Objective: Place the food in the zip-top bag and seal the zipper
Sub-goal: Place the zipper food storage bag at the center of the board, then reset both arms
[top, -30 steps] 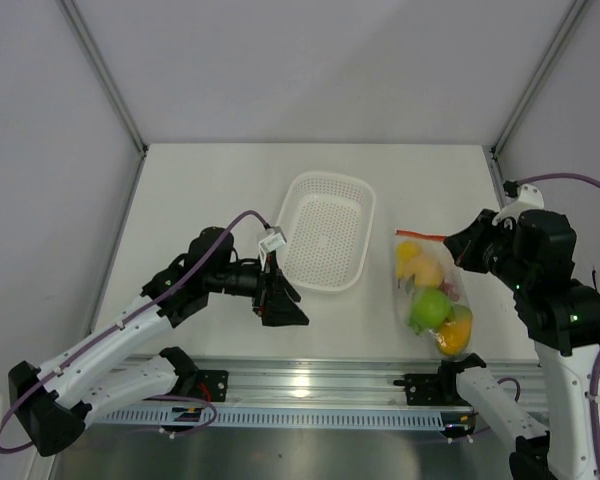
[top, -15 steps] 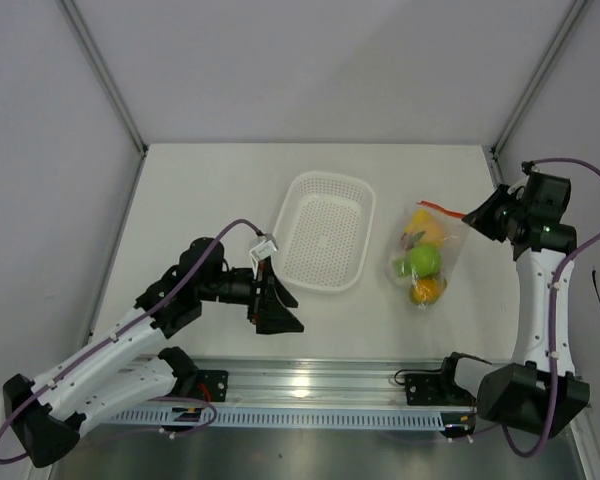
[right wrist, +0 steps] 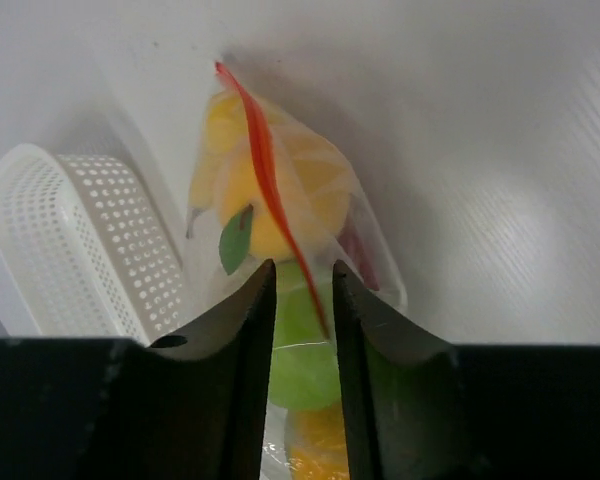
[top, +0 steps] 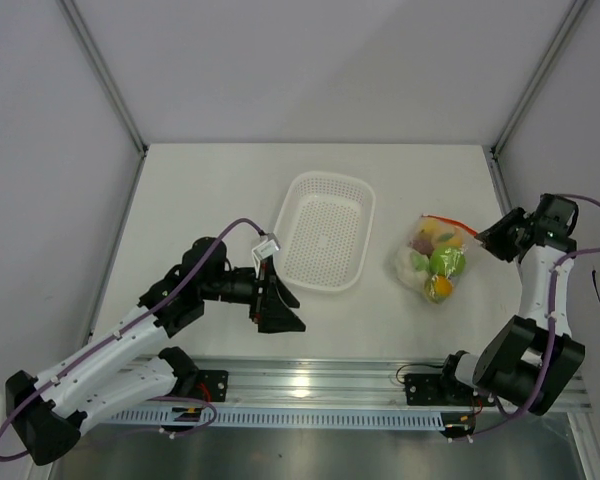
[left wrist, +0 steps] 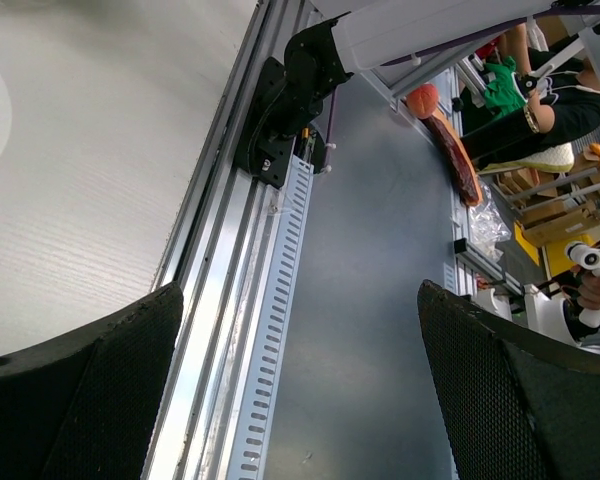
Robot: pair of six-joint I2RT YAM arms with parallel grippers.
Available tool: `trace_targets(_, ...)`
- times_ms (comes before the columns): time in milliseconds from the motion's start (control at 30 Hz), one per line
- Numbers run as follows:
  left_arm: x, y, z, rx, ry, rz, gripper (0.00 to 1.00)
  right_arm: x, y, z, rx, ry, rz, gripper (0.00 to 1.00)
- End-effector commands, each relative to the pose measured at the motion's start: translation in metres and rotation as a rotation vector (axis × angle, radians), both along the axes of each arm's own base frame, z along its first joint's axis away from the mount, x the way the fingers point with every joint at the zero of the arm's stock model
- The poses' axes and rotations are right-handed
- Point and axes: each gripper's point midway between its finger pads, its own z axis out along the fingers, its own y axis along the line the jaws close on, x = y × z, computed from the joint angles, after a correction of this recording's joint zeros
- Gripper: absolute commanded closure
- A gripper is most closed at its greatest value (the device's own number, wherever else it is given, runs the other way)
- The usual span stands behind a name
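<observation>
Near edge, left: left hand [top: 278, 318] hangs over the front of the worktop [top: 210, 200], fingers spread wide, holding nothing.

Further in, right: bag [top: 432, 262] rests on the worktop, near the basket [top: 325, 235] but not touching it. Inside the bag: green apple [top: 446, 262], orange fruit [top: 438, 288], white cauliflower [top: 412, 264], yellow fruit [top: 432, 238].

Zipper [top: 450, 222] runs from the bag's far edge toward the right hand [top: 485, 240].

Right hand: released, its 2 fingers a narrow gap apart, with the strip's end lying in that gap.

The white basket sits just beyond the left hand.
</observation>
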Motion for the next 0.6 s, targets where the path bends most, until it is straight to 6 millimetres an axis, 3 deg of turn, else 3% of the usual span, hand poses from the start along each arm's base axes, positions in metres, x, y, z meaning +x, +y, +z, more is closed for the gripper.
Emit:
trace_targets(0, -0.004, -0.001, 0.006, -0.033, -0.007, -0.021, 0.0, -0.002, -0.018, 0.003, -0.034, 0.0, -0.087, 0.65)
trace_targets(133, -0.003, -0.002, 0.003, -0.024, 0.005, -0.019, 0.0, -0.008, -0.021, 0.011, -0.063, -0.004, -0.112, 0.25)
trace_targets(167, -0.002, -0.003, 0.001, -0.022, 0.016, -0.015, 0.0, -0.012, -0.021, 0.023, -0.096, -0.008, -0.128, 0.15)
trace_targets(200, -0.002, -0.003, 0.001, -0.022, 0.018, -0.015, 0.0, -0.011, -0.018, 0.023, -0.096, -0.008, -0.119, 0.01)
trace_targets(400, 0.003, -0.005, -0.005, -0.013, 0.046, 0.018, 0.01, -0.017, -0.001, 0.061, -0.224, -0.019, -0.112, 0.01)
trace_targets(433, 0.005, -0.005, -0.006, -0.011, 0.049, 0.031, 0.0, -0.015, 0.013, 0.066, -0.242, -0.026, -0.07, 0.0)
trace_targets(567, 0.009, -0.006, -0.01, -0.002, 0.072, 0.06, 0.01, -0.026, 0.036, 0.086, -0.321, -0.026, -0.028, 0.01)
